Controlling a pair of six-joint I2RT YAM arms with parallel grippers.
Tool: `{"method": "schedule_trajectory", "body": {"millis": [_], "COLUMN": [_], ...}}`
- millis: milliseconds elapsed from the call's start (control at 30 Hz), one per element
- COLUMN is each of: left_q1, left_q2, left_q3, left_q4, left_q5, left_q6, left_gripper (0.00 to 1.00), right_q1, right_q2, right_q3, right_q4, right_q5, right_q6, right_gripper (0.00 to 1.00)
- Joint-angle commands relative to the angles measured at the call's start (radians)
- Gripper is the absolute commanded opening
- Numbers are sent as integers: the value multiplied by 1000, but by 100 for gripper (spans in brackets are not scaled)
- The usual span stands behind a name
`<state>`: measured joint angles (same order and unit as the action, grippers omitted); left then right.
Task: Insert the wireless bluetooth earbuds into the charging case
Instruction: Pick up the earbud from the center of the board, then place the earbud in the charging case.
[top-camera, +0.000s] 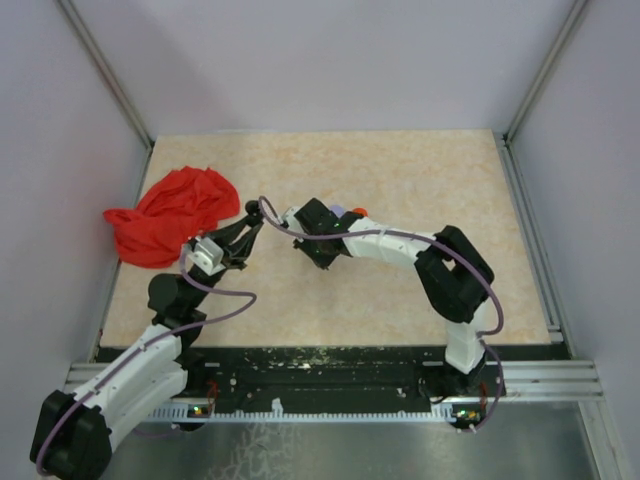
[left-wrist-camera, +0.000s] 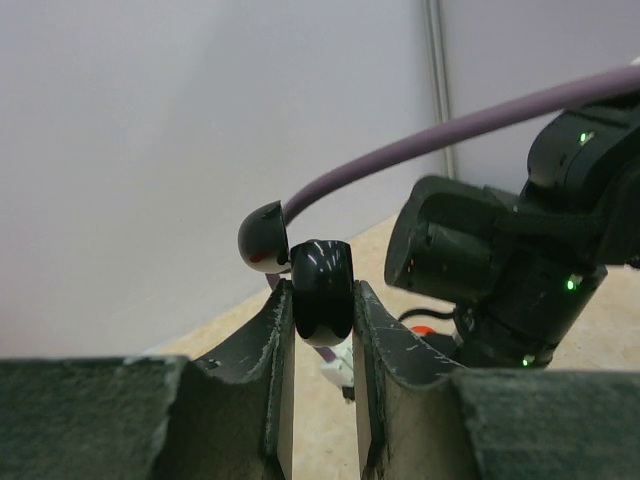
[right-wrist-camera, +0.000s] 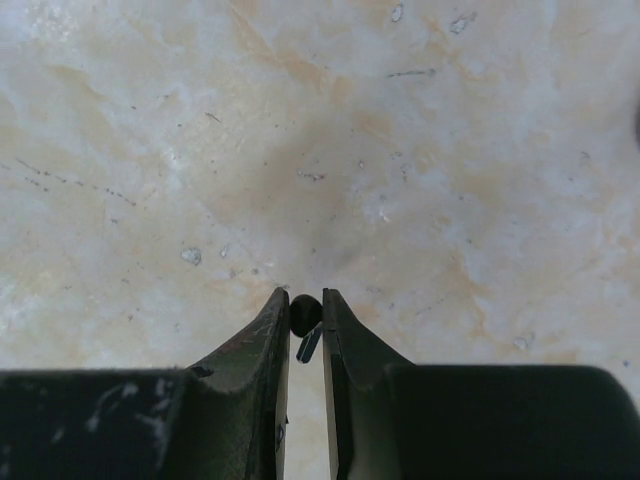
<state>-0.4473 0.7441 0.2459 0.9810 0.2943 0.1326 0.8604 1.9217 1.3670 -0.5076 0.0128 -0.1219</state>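
My left gripper (left-wrist-camera: 322, 305) is shut on a glossy black charging case (left-wrist-camera: 322, 285) and holds it above the table, its domed lid (left-wrist-camera: 264, 238) swung open to the left. In the top view that gripper (top-camera: 248, 218) points toward the right arm. My right gripper (right-wrist-camera: 305, 318) points down close over the tabletop, shut on a tiny black earbud (right-wrist-camera: 305, 312) with a short stem. In the top view the right gripper (top-camera: 320, 252) is just right of the case. No other earbud shows.
A crumpled red cloth (top-camera: 170, 215) lies at the table's left edge. A small orange thing (top-camera: 357, 210) peeks out behind the right wrist, and it also shows in the left wrist view (left-wrist-camera: 424, 328). A purple cable (left-wrist-camera: 440, 135) arcs over the case.
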Motion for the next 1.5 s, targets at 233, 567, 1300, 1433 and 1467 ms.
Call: {"method": "schedule_trajectory", "body": {"millis": [233, 567, 1300, 1433, 1467], "left_q1": [-6, -18, -119, -119, -120], "left_q2": [29, 56, 67, 73, 74], "left_q3": [29, 2, -110, -110, -113], "left_q4": [20, 93, 343, 351, 357], "left_q5": [97, 175, 119, 131, 131], "left_q6": [24, 84, 235, 227, 225], "left_gripper": [0, 0, 0, 0, 0], "right_q1": [10, 65, 302, 324, 327], "right_q2": [-382, -658, -766, -740, -732], "right_q3": [-94, -226, -511, -539, -538], "right_q4": [204, 477, 1224, 1333, 1343], "right_q5": [119, 188, 268, 293, 299], "right_q6": [67, 131, 198, 208, 208], "right_gripper": [5, 5, 4, 4, 4]}}
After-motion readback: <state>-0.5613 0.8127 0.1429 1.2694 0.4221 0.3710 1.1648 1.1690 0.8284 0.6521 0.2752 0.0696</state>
